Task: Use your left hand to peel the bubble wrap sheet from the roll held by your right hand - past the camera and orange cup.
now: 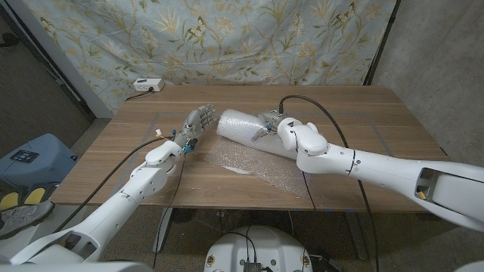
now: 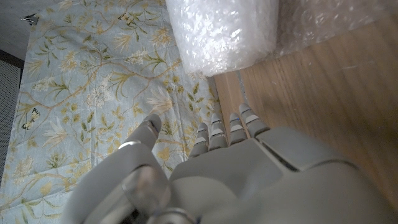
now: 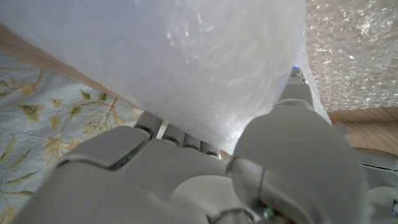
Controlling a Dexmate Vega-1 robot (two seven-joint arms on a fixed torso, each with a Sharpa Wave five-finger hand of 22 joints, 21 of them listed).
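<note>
Roll of bubble wrap lies on its side on the table, gripped around its middle by my right hand. In the right wrist view my fingers curl around the roll's far side and my thumb presses its near side, so the hand is closed on the roll.

Sheet: an unrolled length runs from under the roll toward the table's near edge, lying flat on the wood, in front of my right hand and just off my left palm.

Left hand is raised beside the roll's left end, holding nothing. Fingers extended and close together, thumb apart. In the left wrist view the roll's end sits just past my fingertips; no contact visible.

Surroundings: a black cable loops over the table behind my right hand and drops off the near edge. A white box sits at the far corner, well beyond my left fingers. Floral cloth hangs behind the table. Nothing lies between my left fingers and the roll.

Writing: none legible on the roll or box.
</note>
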